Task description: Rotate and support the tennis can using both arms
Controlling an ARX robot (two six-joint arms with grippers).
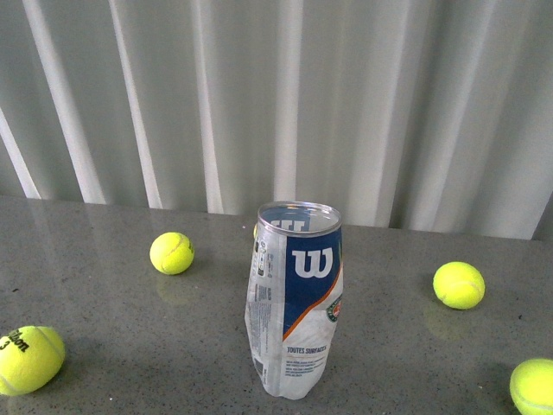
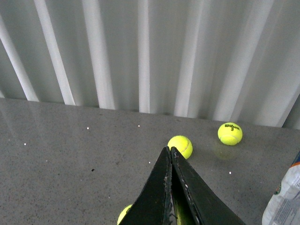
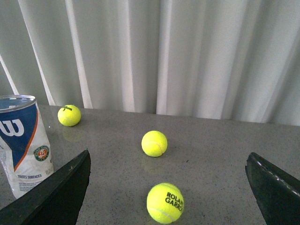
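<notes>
The tennis can (image 1: 295, 298) stands upright mid-table in the front view, clear and dented, with a metal rim and a navy label bearing a white W. Neither arm shows in that view. In the left wrist view my left gripper (image 2: 168, 151) is shut, its black fingers (image 2: 157, 187) pressed together with nothing between them; only an edge of the can (image 2: 284, 199) shows, well off to one side. My right gripper (image 3: 166, 161) is open wide, fingers (image 3: 61, 190) far apart. The can (image 3: 23, 143) stands just beyond one of those fingers, not between them.
Yellow tennis balls lie scattered on the grey table (image 1: 397, 346): one (image 1: 172, 252) back left, one (image 1: 30, 359) front left, one (image 1: 459, 284) right, one (image 1: 532, 386) front right. A ball (image 3: 165, 202) lies between the right gripper's fingers. A white curtain (image 1: 276, 95) backs the table.
</notes>
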